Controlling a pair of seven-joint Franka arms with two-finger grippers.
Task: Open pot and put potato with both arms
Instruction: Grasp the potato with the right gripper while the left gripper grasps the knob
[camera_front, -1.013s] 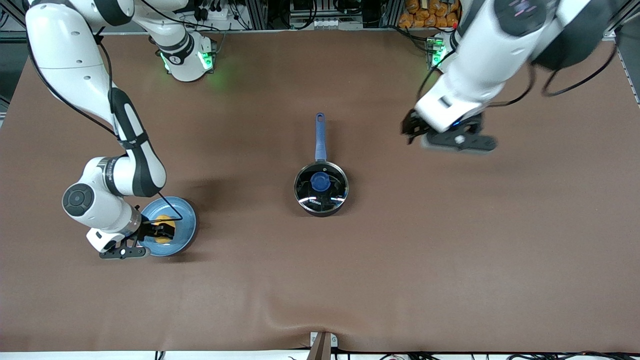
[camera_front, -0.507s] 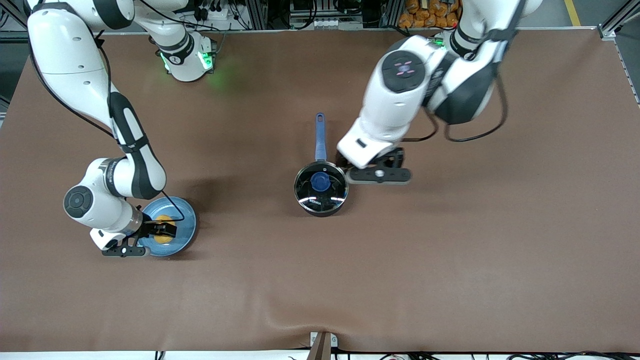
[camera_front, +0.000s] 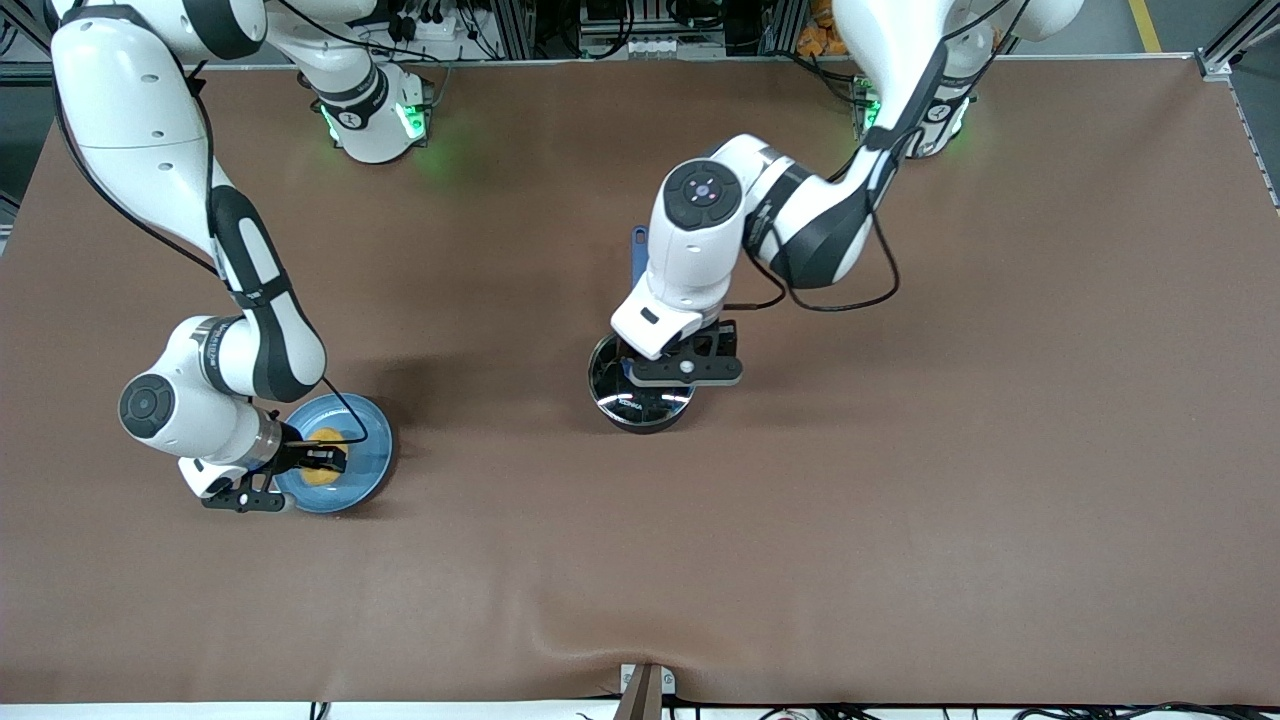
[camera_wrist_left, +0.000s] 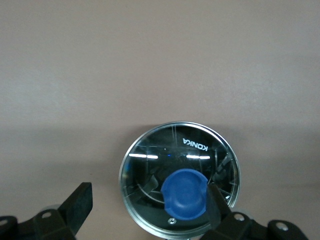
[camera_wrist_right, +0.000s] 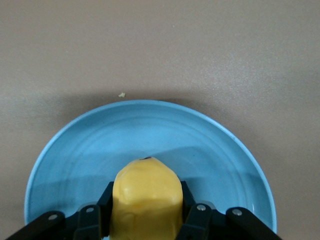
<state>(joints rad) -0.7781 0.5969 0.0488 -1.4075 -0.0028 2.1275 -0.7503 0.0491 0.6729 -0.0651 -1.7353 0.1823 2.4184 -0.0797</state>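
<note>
The black pot (camera_front: 632, 408) stands mid-table, its blue handle (camera_front: 637, 252) pointing toward the robots' bases. Its glass lid (camera_wrist_left: 172, 150) with the blue knob (camera_wrist_left: 185, 194) is on. My left gripper (camera_front: 652, 370) hovers over the lid, open (camera_wrist_left: 148, 196). One finger (camera_wrist_left: 216, 202) is right beside the knob and the other (camera_wrist_left: 77, 204) is out past the pot's rim. The yellow potato (camera_wrist_right: 146, 197) lies on a light-blue plate (camera_wrist_right: 200, 135). My right gripper (camera_wrist_right: 146, 202) is shut on it, low over the plate (camera_front: 368, 440) at the right arm's end.
A brown cloth covers the whole table (camera_front: 900, 480). A small crumb (camera_wrist_right: 121, 94) lies on the cloth just off the plate's rim. A bracket (camera_front: 645, 690) sits at the table edge nearest the front camera.
My left arm has swung from its end of the table to over the pot lid. My right gripper has stayed at the potato on the plate.
</note>
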